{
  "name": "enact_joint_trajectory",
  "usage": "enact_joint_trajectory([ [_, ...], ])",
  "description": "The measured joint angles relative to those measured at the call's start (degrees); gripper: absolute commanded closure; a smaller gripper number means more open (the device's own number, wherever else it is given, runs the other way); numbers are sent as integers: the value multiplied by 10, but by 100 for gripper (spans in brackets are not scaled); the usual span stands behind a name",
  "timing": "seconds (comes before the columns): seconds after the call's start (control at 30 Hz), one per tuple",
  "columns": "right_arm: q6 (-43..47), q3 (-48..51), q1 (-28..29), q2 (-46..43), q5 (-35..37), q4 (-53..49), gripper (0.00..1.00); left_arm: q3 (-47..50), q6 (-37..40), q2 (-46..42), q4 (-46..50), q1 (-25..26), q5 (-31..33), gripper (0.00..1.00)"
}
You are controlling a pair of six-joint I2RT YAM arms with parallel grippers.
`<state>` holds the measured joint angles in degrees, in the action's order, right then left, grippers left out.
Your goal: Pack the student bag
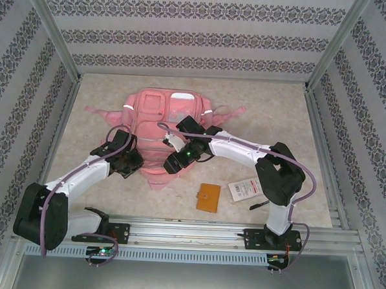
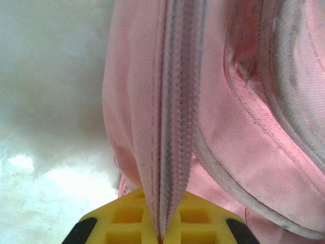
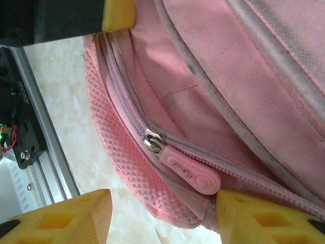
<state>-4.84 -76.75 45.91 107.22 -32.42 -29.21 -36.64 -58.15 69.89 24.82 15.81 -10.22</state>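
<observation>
Bag [image 1: 162, 123] lay flat on table [image 1: 278, 123], under both pincers. Left pincer [image 2: 161, 226] clenched on bag's zip [image 2: 175, 127] seam, pinning it. Right pincer [image 3: 162, 218] released, pull [image 3: 190, 173] between its jaws, not gripped. Step, by my judgement: opening zip. Next: right should close on pull and draw it along track, left holding firm. Wallet [image 1: 209, 198] lay near right pincer, unpacked.

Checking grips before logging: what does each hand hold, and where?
Left hand pinches the soft pink fabric backpack by its zipper seam; right hand holds nothing.
</observation>
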Motion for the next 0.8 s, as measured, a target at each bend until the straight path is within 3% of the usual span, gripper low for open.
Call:
enact_joint_trajectory([
  [0.2,-2,0,9,0,29,8,39,0,6,-18,4,0,-3,100],
  [0.43,-134,13,-7,0,-10,69,39,0,20,-28,4,0,-20,100],
  [0.8,-246,57,-12,0,-35,154,52,0,20,-38,4,0,-30,100],
])
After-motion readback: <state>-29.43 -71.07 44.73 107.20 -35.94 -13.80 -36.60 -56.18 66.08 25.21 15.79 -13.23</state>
